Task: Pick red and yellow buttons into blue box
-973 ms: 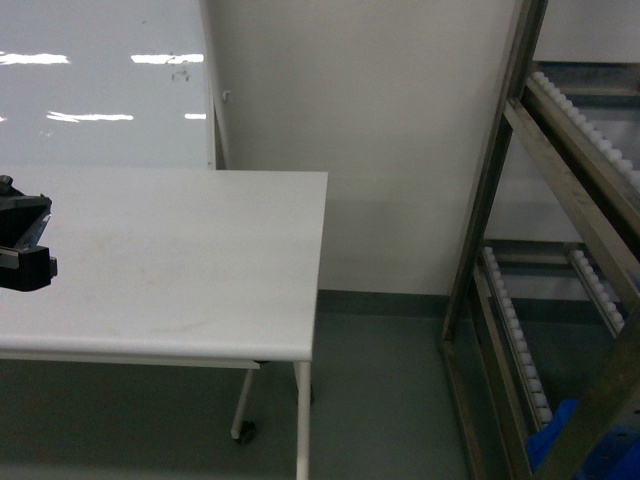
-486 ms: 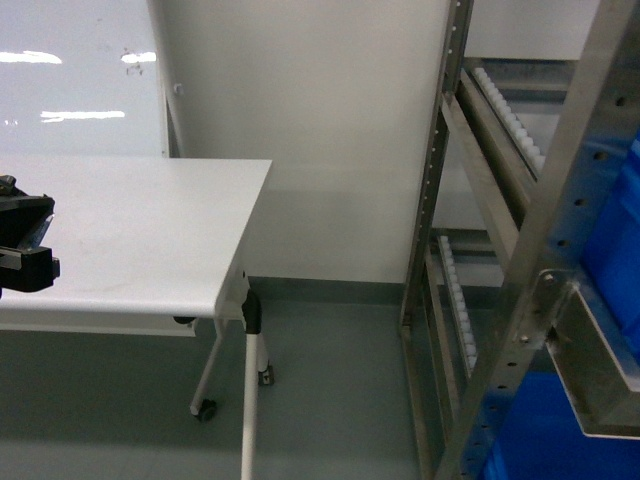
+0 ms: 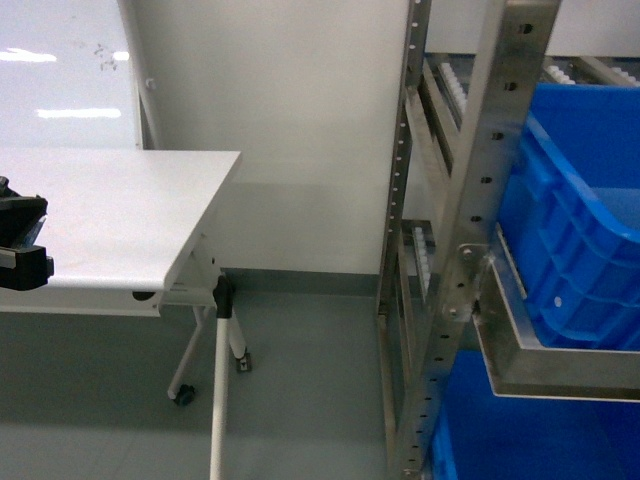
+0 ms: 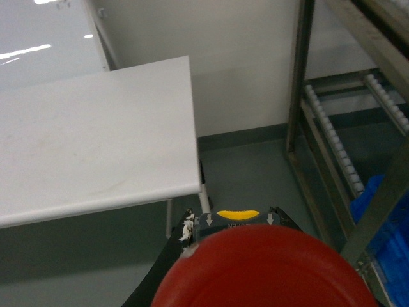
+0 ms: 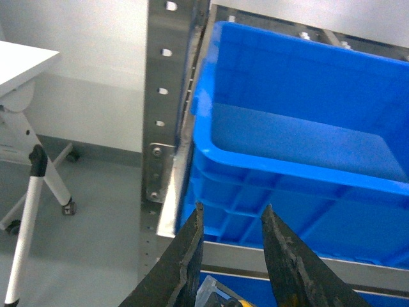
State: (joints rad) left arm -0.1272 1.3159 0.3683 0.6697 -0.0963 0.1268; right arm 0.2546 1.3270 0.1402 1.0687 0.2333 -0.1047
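My left gripper (image 4: 239, 256) clamps the glossy round red button (image 4: 265, 272). My right gripper (image 5: 231, 256) pinches a clear-based yellow button (image 5: 223, 300) below the ribbed blue box (image 5: 307, 128) on the steel rack (image 5: 167, 96).

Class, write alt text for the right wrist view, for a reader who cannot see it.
A large blue box sits on a steel rack, filling most of the frame. Below, the right pincer points toward its ribbed wall, fingers slightly parted. At far left, a white table stands on castored legs over grey floor.

Table (image 3: 120, 210) left; blue box (image 3: 570, 220) on rack (image 3: 470, 250) right.
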